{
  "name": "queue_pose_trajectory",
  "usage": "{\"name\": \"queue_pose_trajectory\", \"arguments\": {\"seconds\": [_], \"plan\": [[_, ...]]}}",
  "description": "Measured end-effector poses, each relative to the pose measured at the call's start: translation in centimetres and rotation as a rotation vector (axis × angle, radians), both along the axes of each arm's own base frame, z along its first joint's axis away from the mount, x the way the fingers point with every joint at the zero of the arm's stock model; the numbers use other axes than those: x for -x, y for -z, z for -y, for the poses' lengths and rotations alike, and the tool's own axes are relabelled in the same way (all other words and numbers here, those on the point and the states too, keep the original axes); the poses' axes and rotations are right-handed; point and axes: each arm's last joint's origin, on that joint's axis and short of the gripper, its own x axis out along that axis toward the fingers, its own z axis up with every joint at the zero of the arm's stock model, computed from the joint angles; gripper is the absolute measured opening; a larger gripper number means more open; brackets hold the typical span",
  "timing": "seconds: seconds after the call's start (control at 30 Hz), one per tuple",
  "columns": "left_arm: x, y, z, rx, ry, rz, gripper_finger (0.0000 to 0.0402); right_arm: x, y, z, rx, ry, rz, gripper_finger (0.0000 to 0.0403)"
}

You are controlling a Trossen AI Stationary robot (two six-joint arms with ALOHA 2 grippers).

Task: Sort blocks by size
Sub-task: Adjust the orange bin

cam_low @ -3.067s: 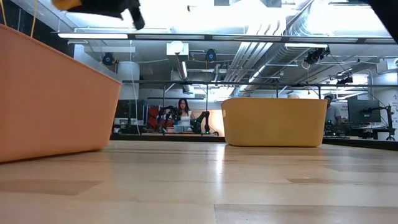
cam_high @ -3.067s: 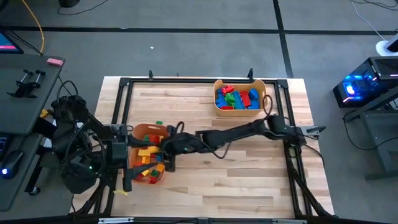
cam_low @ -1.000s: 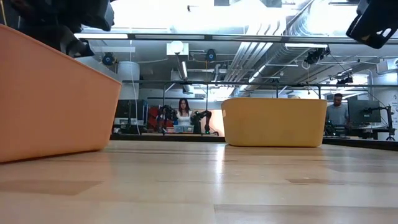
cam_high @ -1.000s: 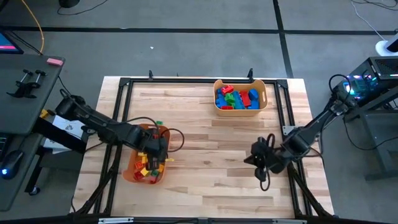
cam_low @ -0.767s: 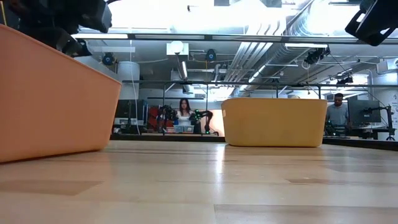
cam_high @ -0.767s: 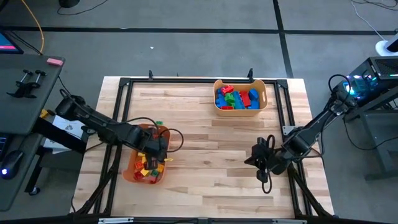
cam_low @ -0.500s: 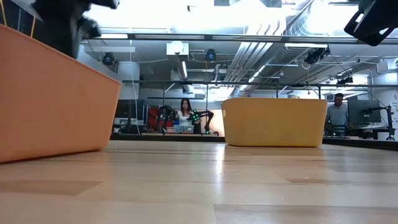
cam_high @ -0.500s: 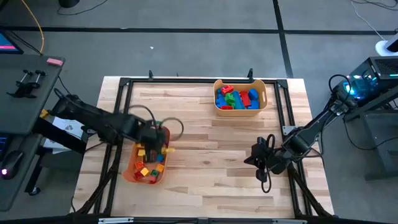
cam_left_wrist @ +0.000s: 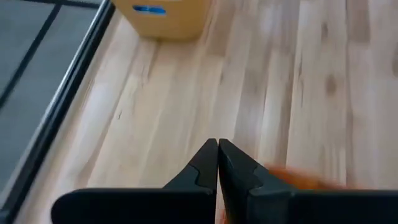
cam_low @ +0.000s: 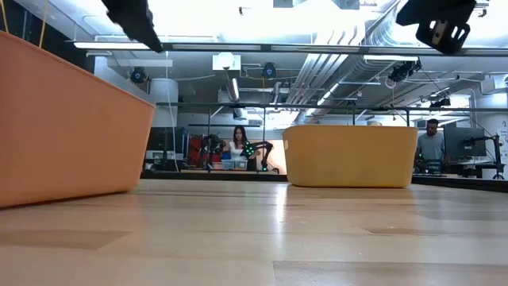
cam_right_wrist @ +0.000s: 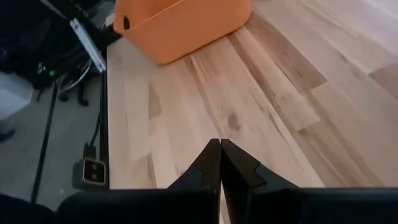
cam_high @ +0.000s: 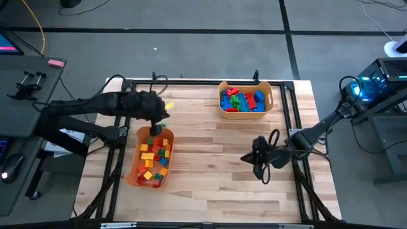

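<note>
Several small blocks [cam_high: 152,159] in yellow, orange, red and green lie in the orange bin [cam_high: 135,177] at the table's left. Larger blue, red and green blocks [cam_high: 241,100] lie in the yellow-orange bin [cam_high: 272,102] at the far edge. My left gripper [cam_high: 166,108] is shut and empty, raised beyond the left bin's far end; its closed fingers show in the left wrist view [cam_left_wrist: 217,144]. My right gripper [cam_high: 245,157] is shut and empty above the bare table at centre right, as the right wrist view [cam_right_wrist: 220,144] shows.
A black metal frame [cam_high: 191,81] runs round the wooden table top. Bare wood lies between the two bins. In the low view the left bin [cam_low: 63,127] fills the left side and the far bin [cam_low: 349,155] stands mid-right. People show in the room behind.
My left gripper has come down and gone toward the table's far edge, turning to face the far bin. My right gripper has moved well back toward the table's right.
</note>
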Motion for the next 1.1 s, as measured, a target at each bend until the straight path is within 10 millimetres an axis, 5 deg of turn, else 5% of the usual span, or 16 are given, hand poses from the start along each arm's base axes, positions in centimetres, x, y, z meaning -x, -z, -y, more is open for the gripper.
{"name": "queue_pose_trajectory", "arguments": {"seconds": [0.3, 0.63, 0.9, 1.1], "plan": [[-0.2, 4.8, -3.5, 0.051, -0.052, 0.039, 0.0, -0.2, 0.0, 0.4, -0.069, 0.05, -0.008, 0.0], [1.7, 5.6, -7.7, 0.035, -0.235, 0.008, 0.0, 0.0, 0.3, 0.5, -0.023, 0.021, -0.04, 0.0], [3.0, 7.8, -5.9, 0.291, -0.123, -0.264, 0.0, 0.2, 0.6, 0.6, 0.015, 0.004, -0.074, 0.0], [2.5, 9.4, -3.9, 0.346, -0.129, -0.281, 0.0, 0.2, 0.6, 0.6, 0.058, -0.021, -0.081, 0.0]]}}
